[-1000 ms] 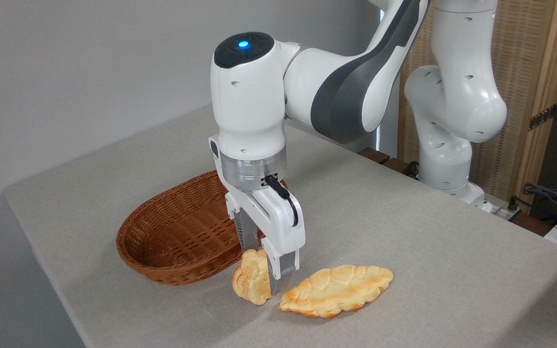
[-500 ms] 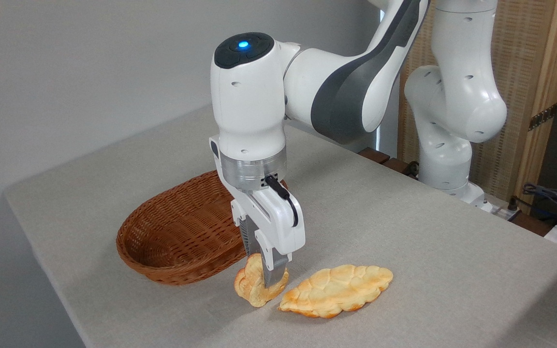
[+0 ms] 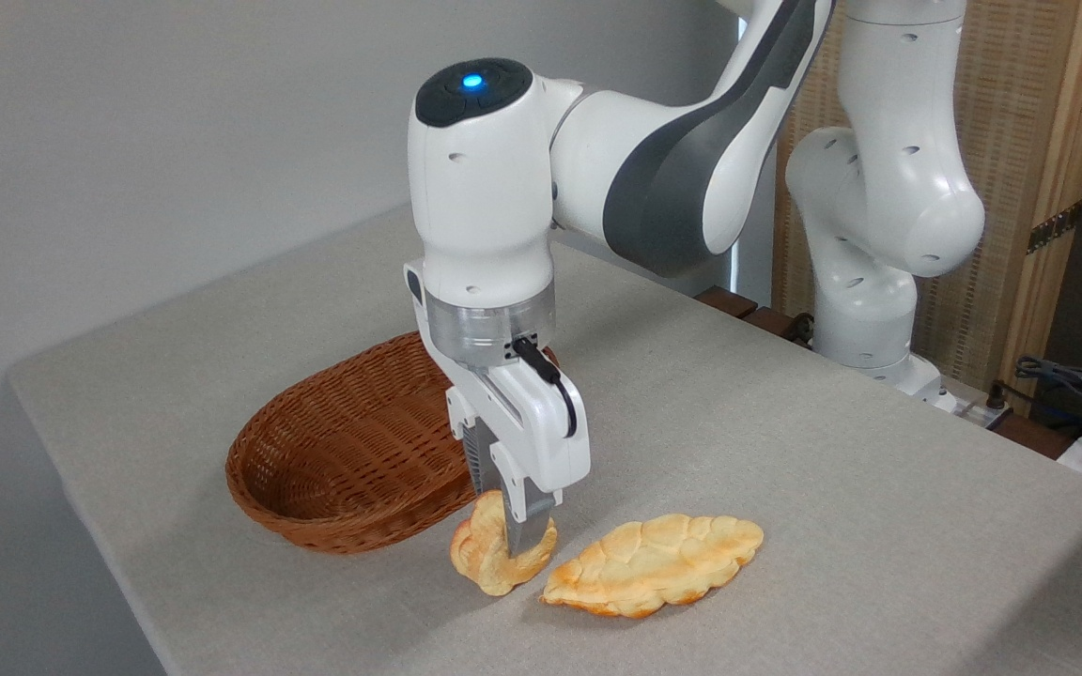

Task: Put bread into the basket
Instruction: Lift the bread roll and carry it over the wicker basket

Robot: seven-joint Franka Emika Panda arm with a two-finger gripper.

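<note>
The bread [image 3: 492,560], a small golden-yellow lobed bun, stands on its edge just off the basket's near-right rim. My gripper [image 3: 510,537] comes straight down onto it and is shut on it, the fingers pinching its upper middle. Whether the bun's bottom still touches the cloth I cannot tell. The basket [image 3: 353,455], oval brown wicker with a flared rim, sits to the left and behind the bun with nothing in it. Part of its right side is hidden behind my gripper.
A longer flat leaf-shaped golden bread [image 3: 654,562] lies on the grey table cloth [image 3: 785,451] just right of the bun. The table's front-left edge runs well to the left of the basket. My arm's base [image 3: 865,319] stands at the back right beside cables.
The fingers have closed in on the bun, which was squeezed narrower. The gripper and bun have since stayed at nearly the same height.
</note>
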